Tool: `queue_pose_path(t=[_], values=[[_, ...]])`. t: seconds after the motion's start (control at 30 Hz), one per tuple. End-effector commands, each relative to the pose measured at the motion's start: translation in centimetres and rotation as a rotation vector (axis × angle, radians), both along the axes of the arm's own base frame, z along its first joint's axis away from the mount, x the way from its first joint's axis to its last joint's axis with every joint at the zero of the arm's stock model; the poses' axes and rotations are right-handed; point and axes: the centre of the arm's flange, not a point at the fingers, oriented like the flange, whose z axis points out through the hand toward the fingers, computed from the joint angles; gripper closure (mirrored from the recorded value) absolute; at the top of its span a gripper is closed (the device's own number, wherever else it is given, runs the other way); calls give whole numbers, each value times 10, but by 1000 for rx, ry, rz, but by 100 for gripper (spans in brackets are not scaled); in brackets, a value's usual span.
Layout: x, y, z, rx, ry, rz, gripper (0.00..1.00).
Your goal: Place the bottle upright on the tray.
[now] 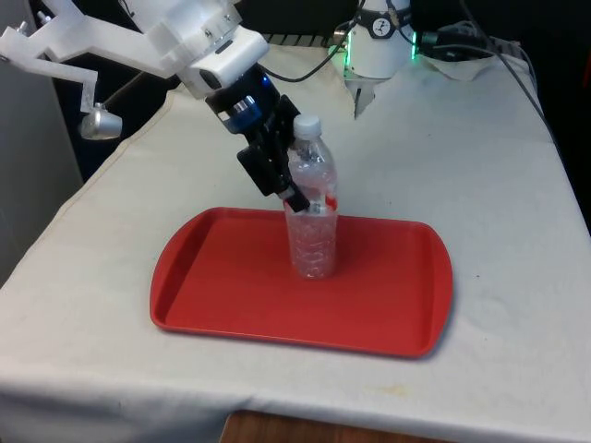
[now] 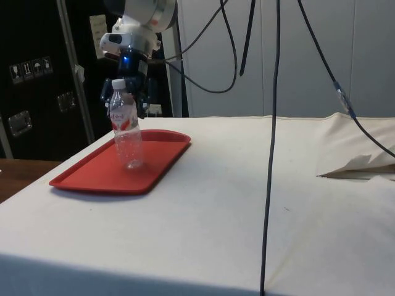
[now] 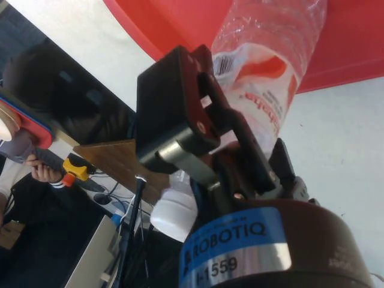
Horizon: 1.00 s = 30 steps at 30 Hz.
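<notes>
The bottle [image 1: 312, 208] is standing upright on the tray [image 1: 222, 286], which is lying on the counter [image 1: 480, 185].

The front view looks across the table [image 1: 480, 166] at me from slightly above. The side view faces the table's flank, lower and farther off. Both share the red tray [image 1: 222, 295]; the wrist view sits close behind my tool [image 3: 240, 150].

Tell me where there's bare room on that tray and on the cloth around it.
The red tray is bare on the front view's left of the bottle, and on its right up to the rim. The white cloth beyond the tray's right rim is free. It is crowded at the tray's far rim, where the open pincer is still around the bottle.
</notes>
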Motion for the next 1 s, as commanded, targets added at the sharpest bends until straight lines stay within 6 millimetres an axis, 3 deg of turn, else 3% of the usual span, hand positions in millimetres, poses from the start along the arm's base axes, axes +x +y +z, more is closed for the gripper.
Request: queue_pose_path(t=[0.0, 0.57, 0.97], values=[[0, -1, 1, -2, -2, -1, 0], [0, 0, 0, 2, 2, 1, 0], [-1, -15, 7, -4, -5, -20, 0]])
